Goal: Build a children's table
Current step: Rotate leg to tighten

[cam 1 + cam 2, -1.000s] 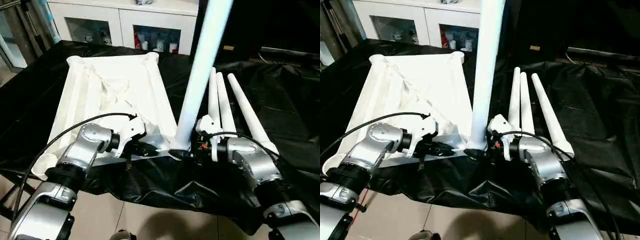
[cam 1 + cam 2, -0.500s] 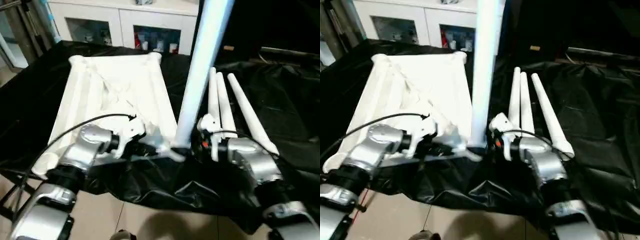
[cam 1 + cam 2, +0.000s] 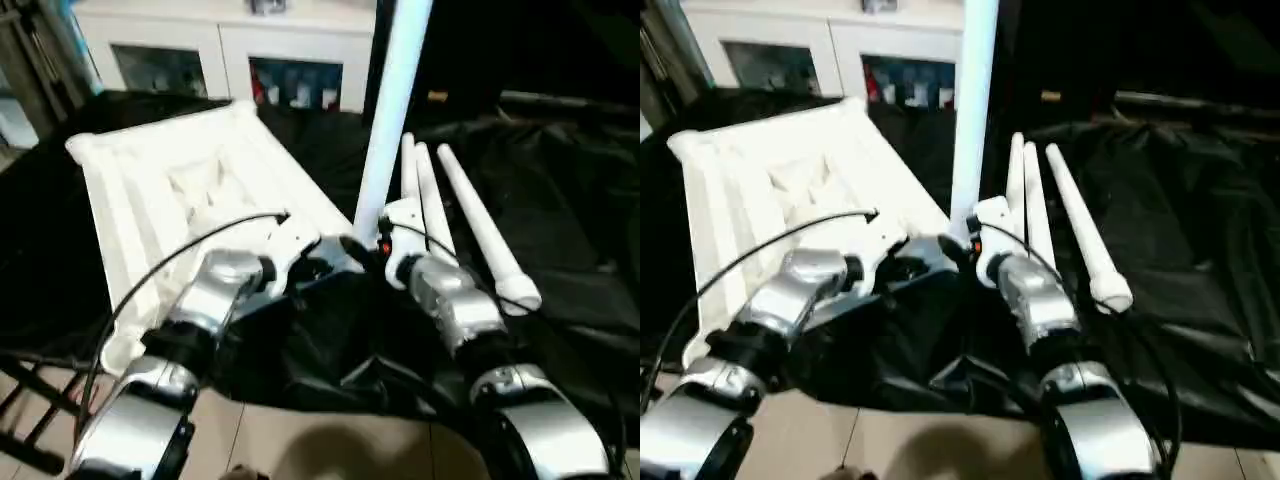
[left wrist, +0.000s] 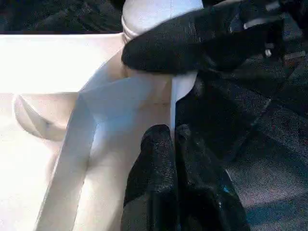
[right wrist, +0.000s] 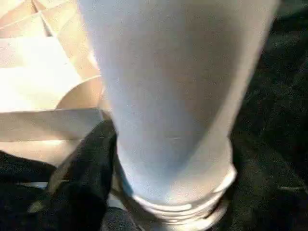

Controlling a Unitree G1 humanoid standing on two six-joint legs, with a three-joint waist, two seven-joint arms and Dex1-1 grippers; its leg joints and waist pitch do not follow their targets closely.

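Note:
The children's table top (image 3: 170, 190) lies underside up on the black cloth, ribs showing. One white leg (image 3: 390, 110) stands upright in its near right corner socket. Three more legs (image 3: 480, 235) lie side by side to the right. My left gripper (image 3: 322, 262) is shut on the top's thin rim (image 4: 180, 89) just beside that socket. My right gripper (image 3: 352, 243) is closed around the base of the upright leg (image 5: 173, 96), with one black finger (image 5: 89, 163) pressed against it just above the thread. The same finger (image 4: 192, 43) crosses the leg's base in the left wrist view.
A white cabinet with glass doors (image 3: 250, 50) stands behind the work. The black cloth (image 3: 560, 180) covers the surface and bunches over the front edge (image 3: 340, 340) under my forearms. Tiled floor (image 3: 300, 440) lies below.
The table top has swung, its far end to the left, and the corner with the upright leg now sits farther from me. Both grippers went with it. The view has shifted too.

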